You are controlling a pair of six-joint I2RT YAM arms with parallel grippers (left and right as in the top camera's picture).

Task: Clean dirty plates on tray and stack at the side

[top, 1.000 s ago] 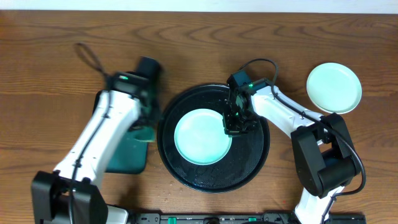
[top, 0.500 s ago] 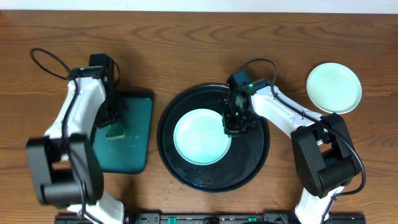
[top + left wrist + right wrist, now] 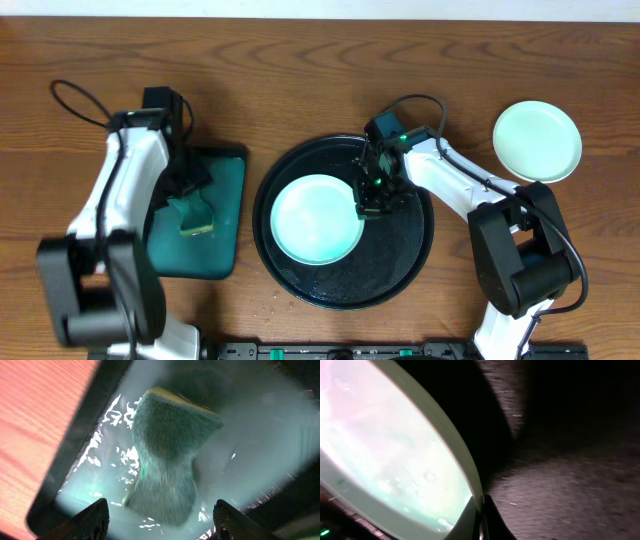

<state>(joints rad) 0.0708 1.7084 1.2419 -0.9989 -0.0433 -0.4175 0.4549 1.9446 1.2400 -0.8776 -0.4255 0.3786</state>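
A pale mint plate (image 3: 316, 220) lies inside the round black tray (image 3: 405, 265), towards its left. My right gripper (image 3: 367, 198) is shut on the plate's right rim. The right wrist view shows the plate (image 3: 385, 445) with its edge pinched between the fingertips of the right gripper (image 3: 481, 512), over the wet black tray (image 3: 570, 460). A second pale plate (image 3: 537, 141) rests on the table at the far right. My left gripper (image 3: 188, 192) hangs open over the small teal tray. In the left wrist view, the left gripper (image 3: 162, 522) has its fingers either side of a green sponge (image 3: 170, 455), apart from it.
The rectangular dark-teal tray (image 3: 225, 215) sits left of the black tray, wet, with the sponge (image 3: 194, 216) lying in it. A black cable (image 3: 75, 100) loops from the left arm at the far left. The right arm's base (image 3: 520, 260) stands at the front right.
My left arm swung left over the teal tray, then its gripper opened and let the sponge drop into it. The plate in my right gripper slid slightly left.
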